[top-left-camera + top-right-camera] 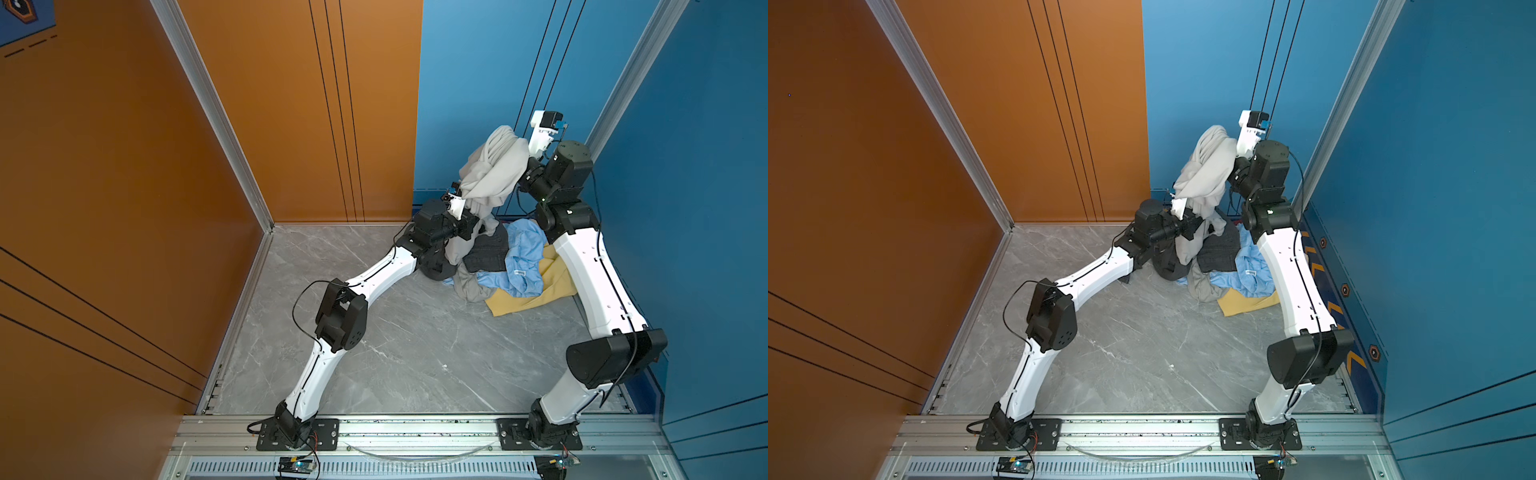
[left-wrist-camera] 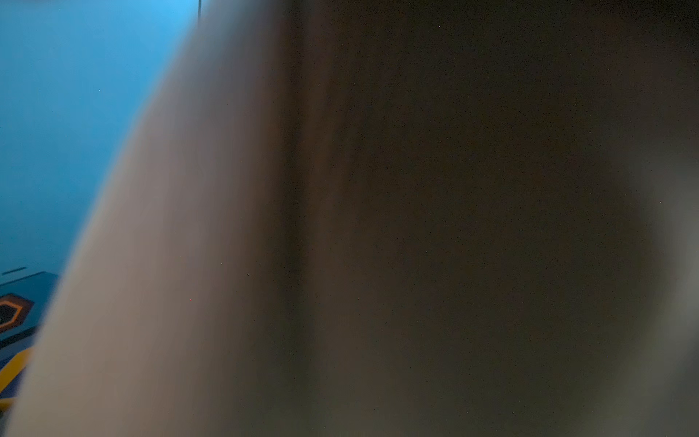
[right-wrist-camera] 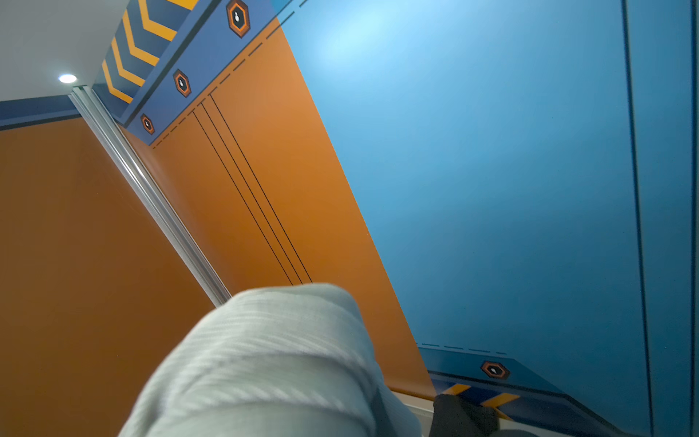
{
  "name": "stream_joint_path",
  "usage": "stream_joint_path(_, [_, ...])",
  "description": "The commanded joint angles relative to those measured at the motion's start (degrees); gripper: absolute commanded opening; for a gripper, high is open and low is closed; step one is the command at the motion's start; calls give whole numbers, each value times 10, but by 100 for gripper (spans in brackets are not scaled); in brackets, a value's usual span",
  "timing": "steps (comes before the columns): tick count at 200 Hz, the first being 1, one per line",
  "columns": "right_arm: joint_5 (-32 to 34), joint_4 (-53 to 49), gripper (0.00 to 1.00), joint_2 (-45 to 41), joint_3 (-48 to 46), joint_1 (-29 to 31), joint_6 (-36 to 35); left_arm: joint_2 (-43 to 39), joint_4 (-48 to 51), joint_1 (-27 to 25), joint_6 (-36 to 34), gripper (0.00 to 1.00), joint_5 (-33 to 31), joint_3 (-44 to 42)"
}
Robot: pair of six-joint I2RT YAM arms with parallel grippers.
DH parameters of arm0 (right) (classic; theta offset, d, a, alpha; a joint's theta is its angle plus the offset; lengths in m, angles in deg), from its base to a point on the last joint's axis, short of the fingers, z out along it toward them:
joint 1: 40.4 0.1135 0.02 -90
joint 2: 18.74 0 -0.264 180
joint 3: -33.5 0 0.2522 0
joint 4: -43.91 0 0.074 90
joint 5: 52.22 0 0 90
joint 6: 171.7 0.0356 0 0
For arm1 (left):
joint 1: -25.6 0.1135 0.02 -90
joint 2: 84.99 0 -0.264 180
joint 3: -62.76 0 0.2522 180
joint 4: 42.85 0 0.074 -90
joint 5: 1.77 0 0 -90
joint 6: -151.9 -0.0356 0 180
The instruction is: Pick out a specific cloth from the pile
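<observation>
- The cloth (image 1: 492, 166) hangs bunched in the air near the back blue wall, above the pile (image 1: 519, 266), and only its lowest tail reaches down to the heap.
- The right gripper (image 1: 532, 145) is clenched on the cloth's topmost fold. Its fingertips are hidden by the fabric, which bulges close in the right wrist view (image 3: 264, 359).
- The left gripper (image 1: 459, 208), lower and to the left, is closed on the hanging folds. Blurred cloth (image 2: 151, 265) fills its wrist view.
</observation>
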Motion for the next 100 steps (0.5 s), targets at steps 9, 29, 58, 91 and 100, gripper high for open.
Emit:
stream_joint_path(9, [-13,31,0,-37,-67,-21,-15,-51,-26,0,-3,0,-1,24])
stream_joint_path(29, [-17,40,0,-51,-120,-33,-15,-63,-21,0,-4,0,-6,36])
stream_joint_path(58, [-33,32,0,-56,-156,-41,-28,-69,20,-1,-22,0,-7,90])
stream_joint_path(91, [-47,33,0,-54,-183,-41,-39,-73,55,-3,-41,0,-1,154])
stream_joint_path(100, [-52,34,0,-54,-186,-40,-40,-74,71,-3,-52,0,-4,173])
